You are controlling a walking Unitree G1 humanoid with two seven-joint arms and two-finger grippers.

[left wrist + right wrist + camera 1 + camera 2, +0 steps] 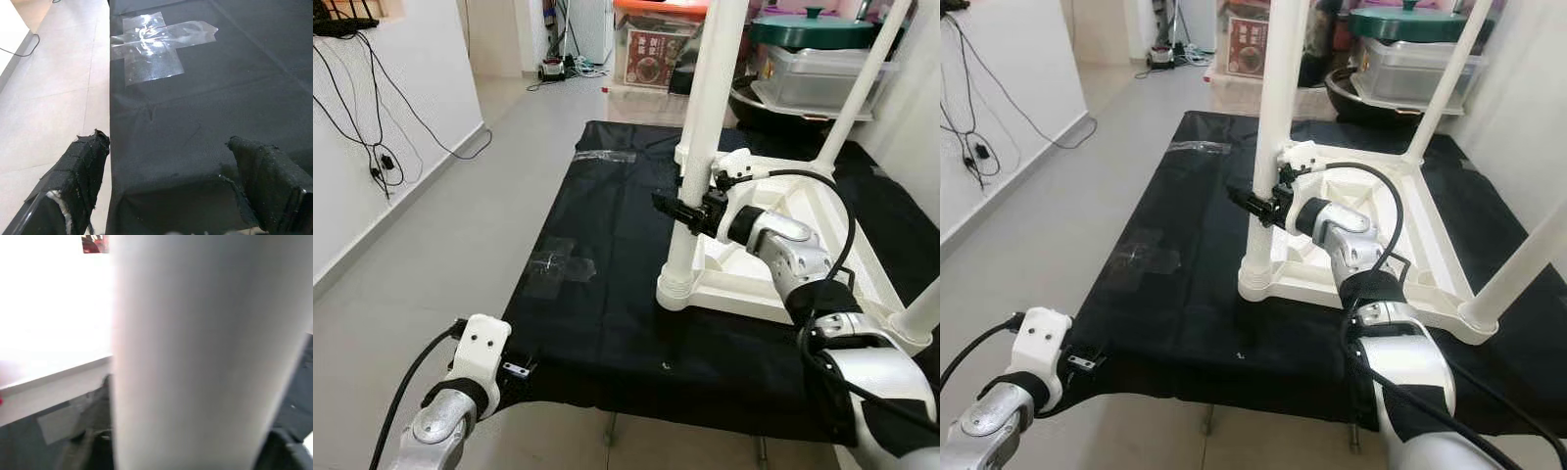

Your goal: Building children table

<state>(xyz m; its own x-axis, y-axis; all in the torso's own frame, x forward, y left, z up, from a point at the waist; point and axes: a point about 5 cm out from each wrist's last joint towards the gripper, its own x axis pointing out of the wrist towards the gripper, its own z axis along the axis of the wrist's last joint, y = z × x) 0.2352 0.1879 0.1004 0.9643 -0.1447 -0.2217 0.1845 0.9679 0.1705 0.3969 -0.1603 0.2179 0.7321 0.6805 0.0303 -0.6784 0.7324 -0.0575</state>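
A white children's table (822,211) lies upside down on a black cloth-covered work surface (607,313), its legs pointing up. My right gripper (683,211) is shut on the near-left leg (705,117) about a third of the way up from its base collar (677,286). In the right wrist view that leg (205,352) stands close between the fingers. My left gripper (171,196) is open at the near-left corner of the cloth, its padded fingers (80,166) straddling the cloth's edge and holding nothing.
Two more white legs rise at the far right (862,88) and near right (920,313). Clear tape patches (558,262) lie on the cloth. Storage boxes (651,44) and a green-lidded pot (813,29) stand behind. Cables (372,147) hang on the left wall, above open floor.
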